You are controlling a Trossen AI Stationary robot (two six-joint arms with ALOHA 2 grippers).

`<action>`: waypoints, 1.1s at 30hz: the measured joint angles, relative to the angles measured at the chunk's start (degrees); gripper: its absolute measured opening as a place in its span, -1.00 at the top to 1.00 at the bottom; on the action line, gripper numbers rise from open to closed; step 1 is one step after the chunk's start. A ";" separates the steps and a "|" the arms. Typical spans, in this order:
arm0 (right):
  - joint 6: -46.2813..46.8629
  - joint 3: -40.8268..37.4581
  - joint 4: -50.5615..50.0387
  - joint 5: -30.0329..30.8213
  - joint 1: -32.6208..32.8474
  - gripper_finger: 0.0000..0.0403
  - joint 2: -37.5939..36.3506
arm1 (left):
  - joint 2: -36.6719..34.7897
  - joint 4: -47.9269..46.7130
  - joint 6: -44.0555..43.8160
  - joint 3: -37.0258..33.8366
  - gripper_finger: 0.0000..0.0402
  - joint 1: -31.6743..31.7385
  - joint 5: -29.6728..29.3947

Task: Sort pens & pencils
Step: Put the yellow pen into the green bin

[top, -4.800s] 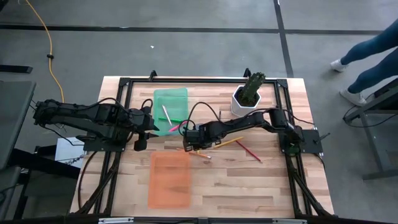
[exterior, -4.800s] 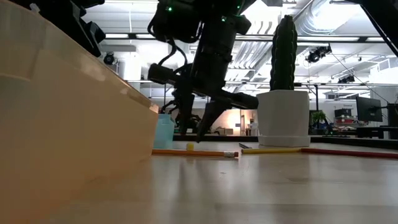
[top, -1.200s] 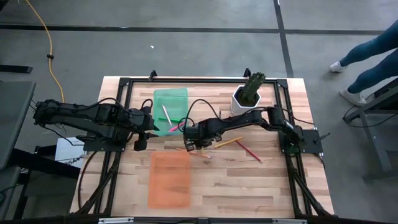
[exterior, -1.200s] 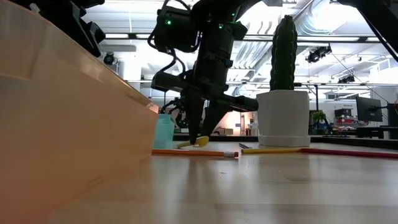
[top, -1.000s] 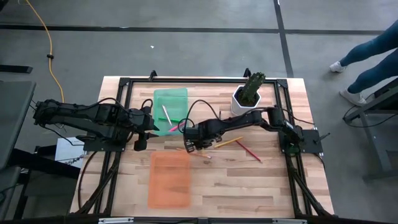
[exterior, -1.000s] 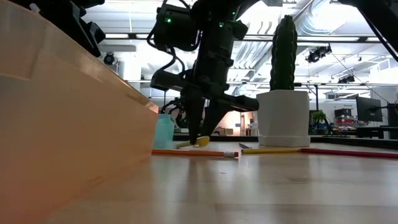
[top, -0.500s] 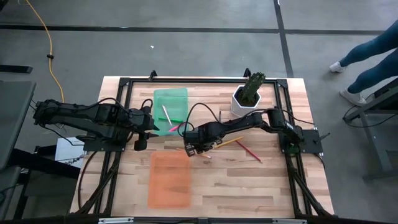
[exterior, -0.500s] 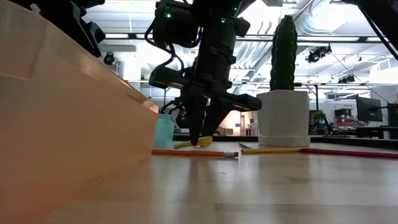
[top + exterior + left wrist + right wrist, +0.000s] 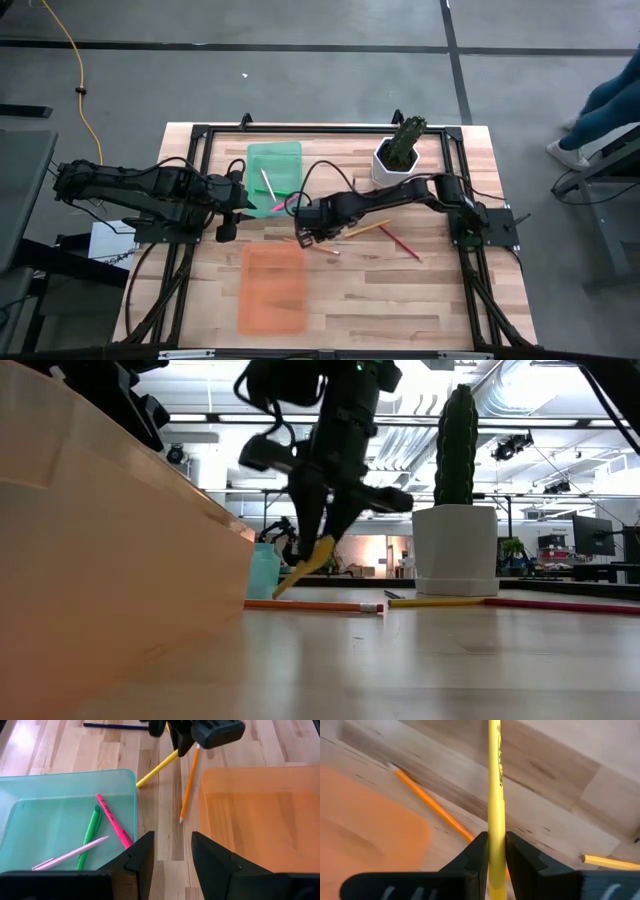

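Right claw pinches the thick yellow plastic pen partway along its barrel; in the low view the pen hangs tilted, lower tip clear of the light wooden tabletop. Judgement: pen is lifted so it can be carried to the translucent green bin, which sits just beside the claw and already holds the magenta pink pen, the green pen and the pale pink-white pen. Yellow one appears to be the last pen outside. Translucent orange bin shows nothing inside it, so pencil sorting looks not yet begun. Orange pencil lies flat on the tabletop beside the orange bin's edge, directly under the raised pen; yellow-orange pencil and red pencil lie further toward the right arm's base; dark pencil lies beyond. Left claw waits over the gap between the bins, fingers spread, holding nothing. White pot with green cactus stands well apart.
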 joint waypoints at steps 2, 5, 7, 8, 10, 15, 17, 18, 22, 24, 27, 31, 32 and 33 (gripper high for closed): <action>-0.77 1.35 -0.62 0.97 0.00 0.73 -0.10 | 0.00 0.05 -0.01 0.00 0.41 0.00 0.00; -1.48 3.34 -2.28 2.34 -0.16 0.73 -0.11 | 0.00 0.04 -0.24 0.00 0.41 0.00 0.00; -2.27 4.54 -3.30 3.02 -0.43 0.73 -0.11 | 0.00 0.04 -0.38 0.00 0.41 0.00 0.00; -2.39 4.86 -3.89 3.06 -0.52 0.73 -0.11 | 0.00 0.04 -0.41 0.00 0.41 0.00 0.00; -2.62 5.56 -5.36 3.27 -0.65 0.73 -0.11 | 0.00 0.04 -0.42 0.00 0.41 0.00 0.00; -3.12 6.48 -6.92 3.54 -0.67 0.75 -0.14 | 0.00 0.03 -0.86 -0.01 0.41 -0.01 0.00; -3.46 6.56 -6.73 3.52 -0.63 0.79 -0.14 | 0.00 0.03 -0.86 -0.02 0.41 0.00 0.00; -3.46 6.60 -6.76 3.52 -0.63 0.81 -0.14 | 0.00 0.03 -0.88 0.00 0.41 0.00 0.00; -3.46 6.60 -6.74 3.52 -0.50 0.87 -0.14 | 0.00 0.02 -0.86 0.00 0.41 0.00 -0.07; -3.44 6.60 -6.75 3.52 -0.50 0.87 -0.14 | 0.00 0.02 -0.88 0.00 0.41 0.00 -0.44; -3.46 6.60 -6.74 3.52 -0.50 0.86 -0.14 | 0.00 0.02 -0.88 0.00 0.41 0.00 -0.44; -3.46 6.60 -6.74 3.53 -0.50 0.86 -0.14 | 0.00 0.02 -0.88 0.00 0.41 0.00 -0.44; -3.46 6.60 -6.74 3.52 -0.50 0.86 -0.14 | 0.00 0.02 -0.88 0.00 0.41 0.00 -0.44; -3.48 6.60 -6.74 3.54 -0.50 0.87 -0.14 | 0.00 0.02 -0.88 0.00 0.41 0.00 -0.44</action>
